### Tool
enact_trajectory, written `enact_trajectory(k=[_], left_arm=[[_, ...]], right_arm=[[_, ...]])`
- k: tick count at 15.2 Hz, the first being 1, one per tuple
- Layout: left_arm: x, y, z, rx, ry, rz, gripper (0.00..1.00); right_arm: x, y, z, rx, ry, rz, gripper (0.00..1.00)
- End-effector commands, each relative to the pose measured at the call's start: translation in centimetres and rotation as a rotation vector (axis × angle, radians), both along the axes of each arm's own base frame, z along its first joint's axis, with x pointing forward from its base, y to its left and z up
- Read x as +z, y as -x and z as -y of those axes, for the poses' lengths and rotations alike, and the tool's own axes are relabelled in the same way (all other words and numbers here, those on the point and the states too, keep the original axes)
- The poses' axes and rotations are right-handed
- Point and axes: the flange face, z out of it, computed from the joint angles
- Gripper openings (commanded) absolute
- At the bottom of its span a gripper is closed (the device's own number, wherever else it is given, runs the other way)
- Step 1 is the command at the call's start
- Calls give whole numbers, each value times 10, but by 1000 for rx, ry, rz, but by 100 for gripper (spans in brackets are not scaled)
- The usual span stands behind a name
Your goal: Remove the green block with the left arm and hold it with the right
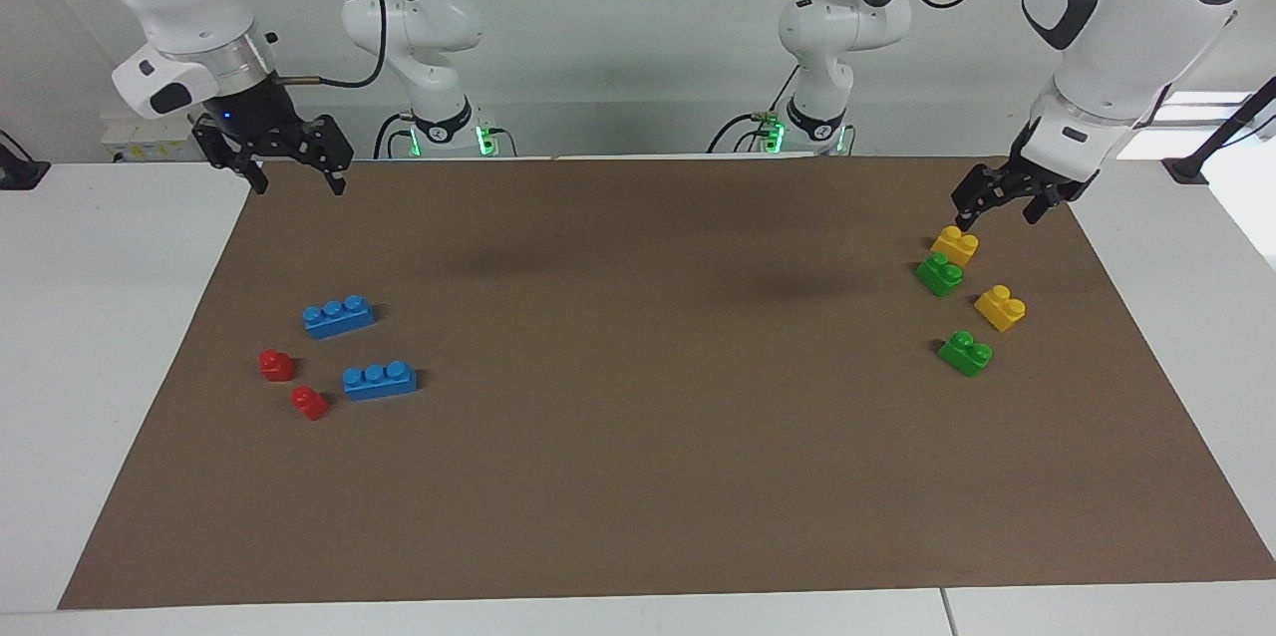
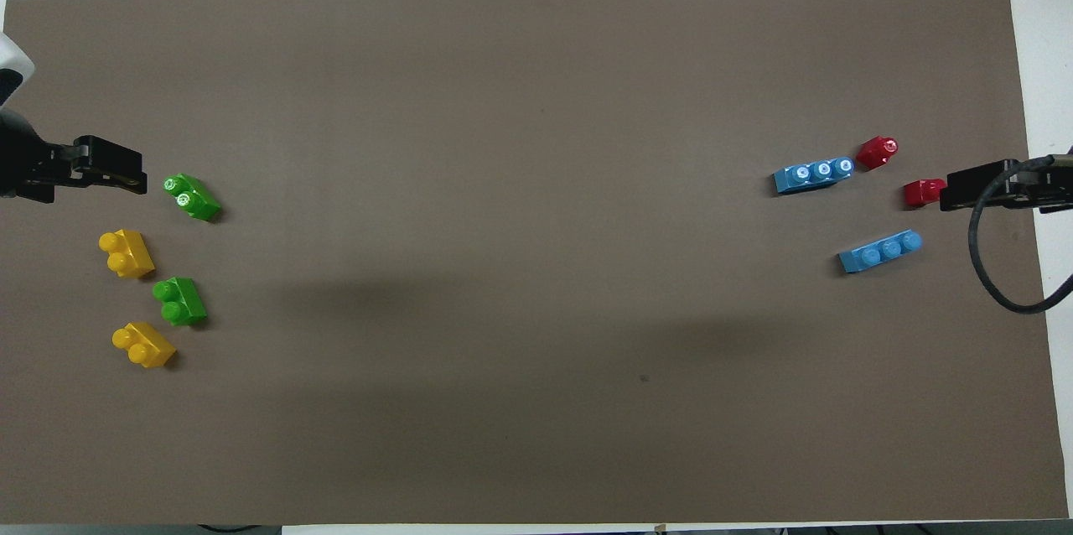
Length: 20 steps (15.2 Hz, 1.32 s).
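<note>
Two green blocks lie on the brown mat at the left arm's end. One green block (image 1: pixel 940 274) (image 2: pixel 179 301) lies nearer to the robots, close to a yellow brick (image 1: pixel 954 244). The other green block (image 1: pixel 965 353) (image 2: pixel 192 196) lies farther out. My left gripper (image 1: pixel 997 211) (image 2: pixel 134 174) is open and empty, raised high in the air. My right gripper (image 1: pixel 297 179) (image 2: pixel 951 191) is open and empty, raised over the mat's corner at the right arm's end, where the arm waits.
A second yellow brick (image 1: pixel 1000 307) (image 2: pixel 126 252) lies between the two green blocks, toward the mat's edge. Two blue three-stud bricks (image 1: pixel 339 316) (image 1: pixel 380 381) and two small red blocks (image 1: pixel 276 364) (image 1: pixel 309 403) lie at the right arm's end.
</note>
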Motion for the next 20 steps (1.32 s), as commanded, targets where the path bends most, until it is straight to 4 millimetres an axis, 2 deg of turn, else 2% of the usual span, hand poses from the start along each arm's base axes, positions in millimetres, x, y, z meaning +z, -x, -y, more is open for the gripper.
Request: enact_trajectory(k=[1, 4, 7, 10, 20], left_arm=[[2, 9, 1, -28, 8, -36, 100], [9, 14, -2, -5, 57, -33, 100], [16, 17, 4, -17, 50, -25, 100], [23, 23, -2, -6, 48, -24, 100], [26, 24, 4, -17, 48, -15, 100]], right_arm=[[4, 3, 4, 4, 2, 26, 100], [6, 2, 11, 0, 9, 23, 100], [12, 1, 11, 1, 14, 4, 100], [13, 1, 11, 1, 16, 0, 100], [13, 0, 9, 6, 18, 9, 100]])
